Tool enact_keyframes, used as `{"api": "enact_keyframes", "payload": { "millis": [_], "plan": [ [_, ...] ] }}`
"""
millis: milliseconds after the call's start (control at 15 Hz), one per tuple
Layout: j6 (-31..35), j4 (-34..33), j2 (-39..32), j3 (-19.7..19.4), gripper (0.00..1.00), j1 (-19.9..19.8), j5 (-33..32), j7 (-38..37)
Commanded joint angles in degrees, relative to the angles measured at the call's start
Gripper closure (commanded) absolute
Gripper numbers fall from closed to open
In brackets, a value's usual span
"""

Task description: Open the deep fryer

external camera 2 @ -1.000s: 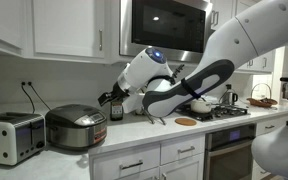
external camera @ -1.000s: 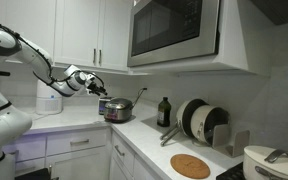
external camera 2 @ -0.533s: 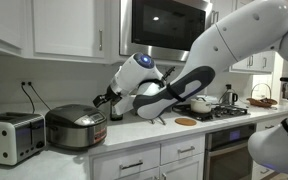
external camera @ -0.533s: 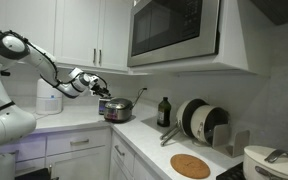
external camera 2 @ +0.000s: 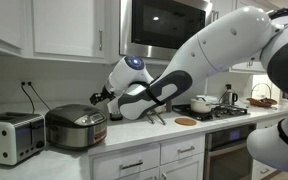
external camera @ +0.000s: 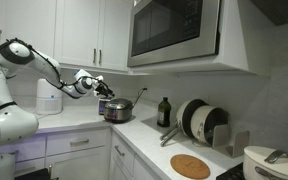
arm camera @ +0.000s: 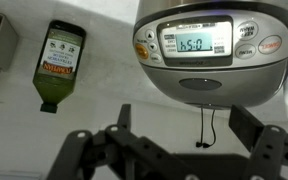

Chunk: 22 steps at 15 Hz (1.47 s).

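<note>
While wide apart, empty, fingers (arm camera: 125,122) clear of front edge of deep fryer (arm camera: 209,45)

1. Exterior view: set far off at the stove end, facing along the table (external camera: 149,137) toward the fryer (external camera: 117,109) and end effector (external camera: 106,90); microwave (external camera: 174,30) overhead, bottle (external camera: 164,112) nearer.
2. Exterior view: set at the opposite end, near the toaster (external camera 2: 9,137), facing back toward the stove; closer to the fryer (external camera 2: 76,127).
3. Wrist view: very close, just behind the end effector (arm camera: 181,115), facing the fryer's panel and the bottle (arm camera: 59,65).
4. Shared by all three: fryer and end effector.
</note>
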<state>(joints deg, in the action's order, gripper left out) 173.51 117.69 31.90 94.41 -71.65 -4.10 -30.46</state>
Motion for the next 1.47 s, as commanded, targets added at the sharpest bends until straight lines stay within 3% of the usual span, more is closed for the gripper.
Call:
{"api": "enact_keyframes", "payload": {
  "millis": [0,533,667,1000,1400],
  "plan": [
    [0.3,-4.0,4.4,3.1,0.26,-5.0,6.2,3.2],
    [-0.4,-9.0,6.1,8.7,0.88,-11.4,11.9,7.1],
    [-0.6,-10.1,5.7,10.8,1.0,-13.0,12.8,8.0],
    [-1.6,-12.6,5.7,15.9,1.0,-17.1,14.9,9.8],
    [-2.1,-14.2,6.8,17.8,1.0,-19.6,16.2,11.2]
  ]
}}
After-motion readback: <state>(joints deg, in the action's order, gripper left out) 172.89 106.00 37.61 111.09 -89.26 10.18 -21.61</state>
